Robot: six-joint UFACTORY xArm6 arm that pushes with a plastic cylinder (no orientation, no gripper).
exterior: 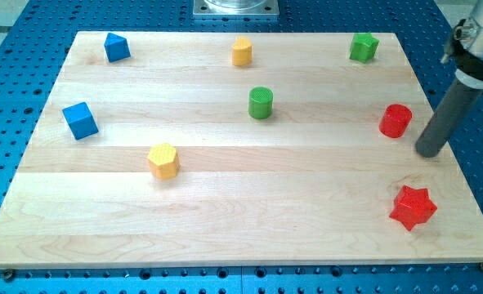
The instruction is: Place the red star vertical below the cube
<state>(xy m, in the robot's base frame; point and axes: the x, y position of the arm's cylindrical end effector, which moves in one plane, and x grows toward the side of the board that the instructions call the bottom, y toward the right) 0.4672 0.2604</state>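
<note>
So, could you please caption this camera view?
My tip rests above the red star block, right of the red cylinder block.

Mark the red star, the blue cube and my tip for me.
red star (pixel 413 207): camera view, centre of its top face.
blue cube (pixel 80 120): camera view, middle of its top face.
my tip (pixel 428 153): camera view, rod's very lower end.

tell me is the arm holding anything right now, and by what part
Nothing is held. The arm ends in a bare rod; my tip sits apart from the red cylinder and the red star.
</note>
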